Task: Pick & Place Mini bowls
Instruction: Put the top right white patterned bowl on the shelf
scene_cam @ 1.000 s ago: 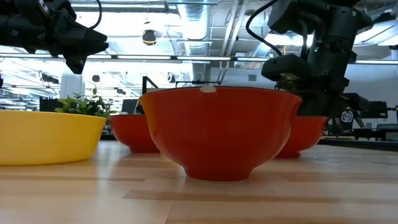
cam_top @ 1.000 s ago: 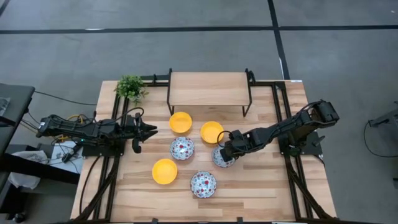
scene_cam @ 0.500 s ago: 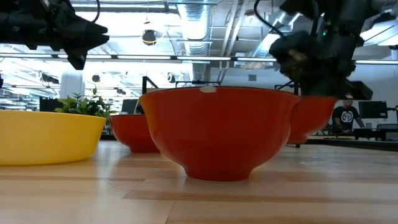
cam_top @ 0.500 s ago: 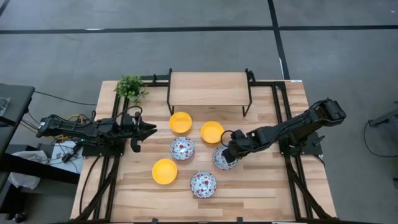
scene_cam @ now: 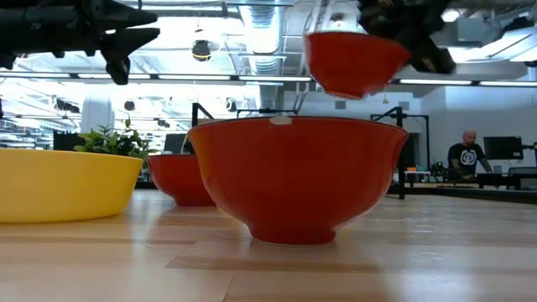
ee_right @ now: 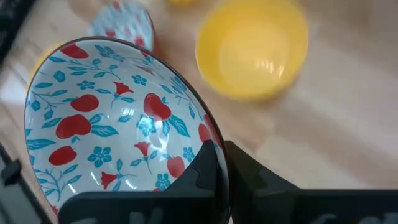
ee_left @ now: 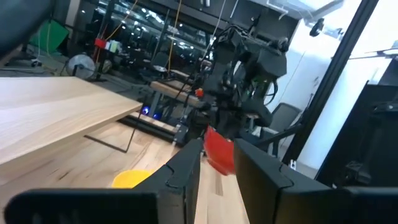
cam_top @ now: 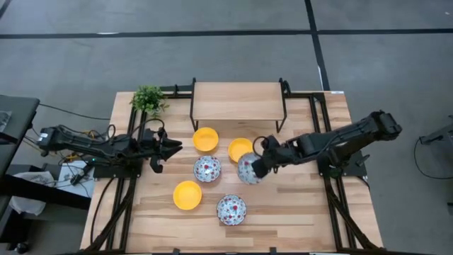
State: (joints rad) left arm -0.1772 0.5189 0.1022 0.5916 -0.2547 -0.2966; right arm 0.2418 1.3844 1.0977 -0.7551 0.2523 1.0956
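My right gripper [cam_top: 259, 167] is shut on a white mini bowl with a red-and-blue flower pattern [cam_top: 248, 168], which hangs above the table [scene_cam: 357, 59]. Two more flowered bowls [cam_top: 207, 168] [cam_top: 231, 209] and three yellow bowls [cam_top: 205, 139] [cam_top: 241, 149] [cam_top: 187, 195] rest on their bases on the wooden table. My left gripper [cam_top: 175, 146] hovers over the table's left part, about level. It points toward the bowls, open, with nothing between its fingers [ee_left: 186, 171]. My right gripper pinches the flowered bowl's rim [ee_right: 208, 140] on its right side, one finger inside the bowl [ee_right: 205, 171] and one outside. The fingers slant down from the table's right. The bowl is lifted clear and tilted, its red outside [scene_cam: 357, 59] high above the other bowls.
A low wooden shelf on black legs [cam_top: 237, 100] stands at the table's far middle. A small green plant [cam_top: 148, 99] stands at the far left corner. Bare wood lies near the front edge [cam_top: 297, 219]. A person [scene_cam: 463, 155] sits in the room beyond.
My right gripper has risen with the flowered bowl, lifting it off the table and clear above the other bowls, and has tipped it. My left gripper has tipped from pointing slightly down to about level.
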